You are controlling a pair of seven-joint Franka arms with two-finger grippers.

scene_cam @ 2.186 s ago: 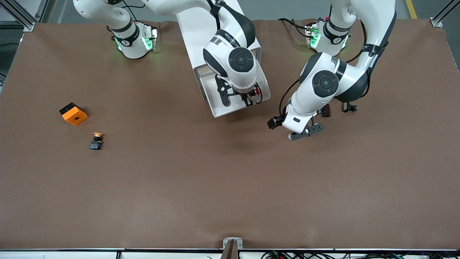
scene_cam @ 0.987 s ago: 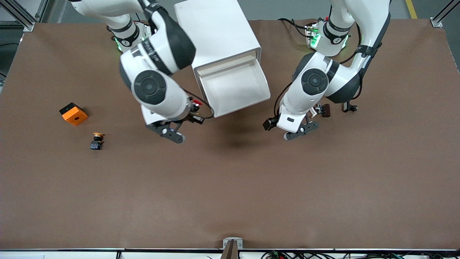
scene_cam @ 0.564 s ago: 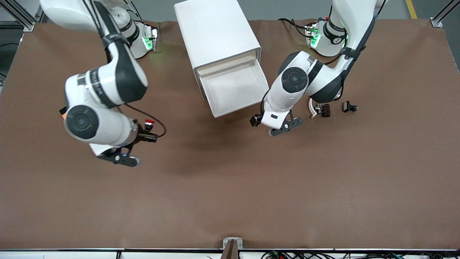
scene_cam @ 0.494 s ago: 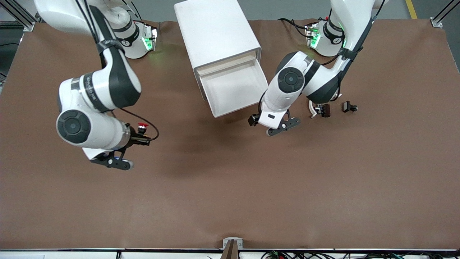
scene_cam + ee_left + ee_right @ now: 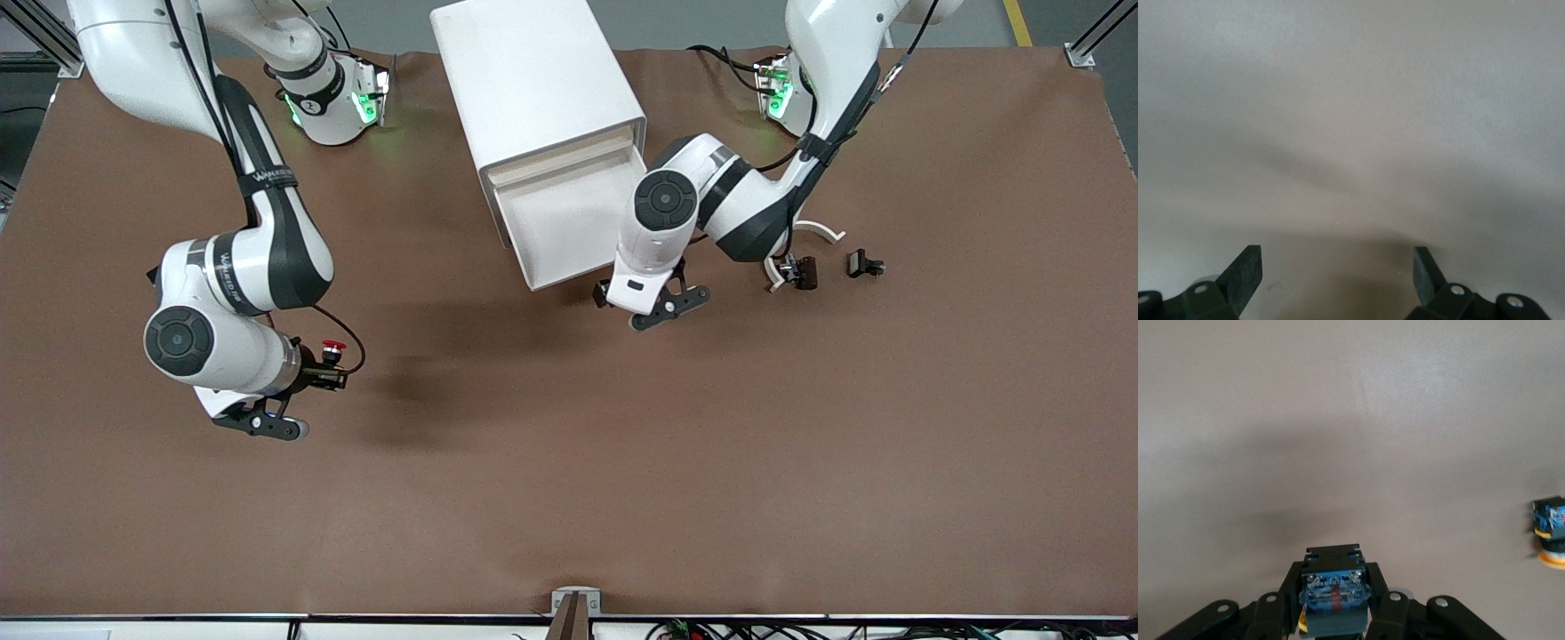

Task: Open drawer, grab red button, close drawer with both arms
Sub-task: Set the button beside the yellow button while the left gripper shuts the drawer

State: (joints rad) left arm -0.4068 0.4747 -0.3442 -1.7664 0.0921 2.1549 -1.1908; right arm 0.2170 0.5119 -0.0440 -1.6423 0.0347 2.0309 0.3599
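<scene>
While the right gripper (image 5: 327,378) held the button (image 5: 333,347) clenched over the surface (image 5: 569,462), the drawer (image 5: 569,222) stood open. With fingers released, the left gripper (image 5: 658,307), just beside its front, should push squarely.

Glossy white arms (image 5: 249,258) over matt brown table (image 5: 622,444).

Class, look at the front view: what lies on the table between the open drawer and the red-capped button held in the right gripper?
Nothing: between the drawer and the button in the right gripper is only bare brown table.
</scene>
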